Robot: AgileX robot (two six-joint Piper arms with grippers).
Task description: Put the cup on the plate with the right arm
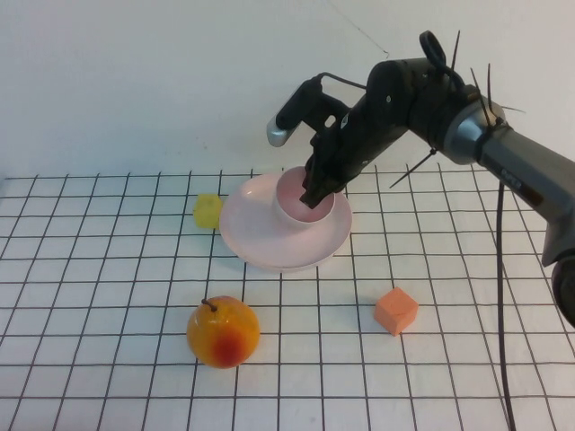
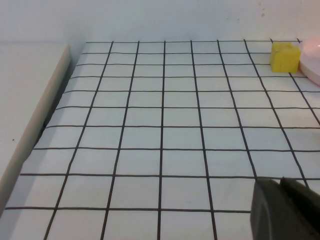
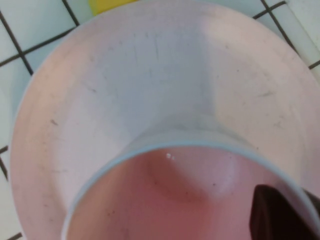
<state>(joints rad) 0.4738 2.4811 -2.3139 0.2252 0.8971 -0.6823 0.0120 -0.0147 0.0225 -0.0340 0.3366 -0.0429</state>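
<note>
Right pincer (image 1: 314,190) clamped on cup (image 1: 304,199) rim, one finger inside; cup sits on plate (image 1: 269,247) directly beneath. Left pincer (image 2: 285,210) low over table (image 2: 160,135), state unclear.

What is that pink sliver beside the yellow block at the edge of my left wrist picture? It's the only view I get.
Observer: It's the rim of the plate. The high view shows it whole, round and pale pink, right next to the yellow block.
Operator: Is anything on it?
Observer: Yes, the cup sits in the plate. The right pincer is shut on the cup's rim, with one finger inside it.
Operator: And the dark lump in my picture's corner?
Observer: That's the left pincer, low over the grid. The high view doesn't show it at all, so it is parked off to the side.
</note>
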